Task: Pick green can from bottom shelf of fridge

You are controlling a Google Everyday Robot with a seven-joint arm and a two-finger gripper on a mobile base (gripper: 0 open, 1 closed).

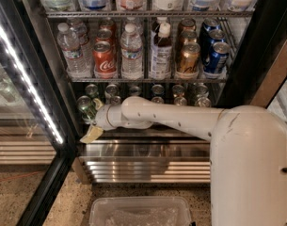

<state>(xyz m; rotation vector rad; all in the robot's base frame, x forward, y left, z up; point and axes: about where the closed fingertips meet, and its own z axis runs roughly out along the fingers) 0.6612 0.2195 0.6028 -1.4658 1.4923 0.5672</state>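
The green can [86, 108] stands at the left end of the bottom shelf [147, 132] of the fridge [256, 55], in the front of its lane. My gripper [92, 120] is at the end of my white arm [171, 119], which reaches in from the right across the front of the bottom shelf. The gripper is right at the green can, on its lower right side, and hides part of it. Several other short cans [157, 91] stand in the lanes behind my arm.
The shelf above holds water bottles [131, 51], a red cola can [104, 59], gold-brown cans [187, 59] and blue cans [216, 58]. The open glass door with its LED strip [27, 79] is at the left. The ribbed steel base [143, 164] lies below. A clear plastic bin [140, 213] sits on the floor.
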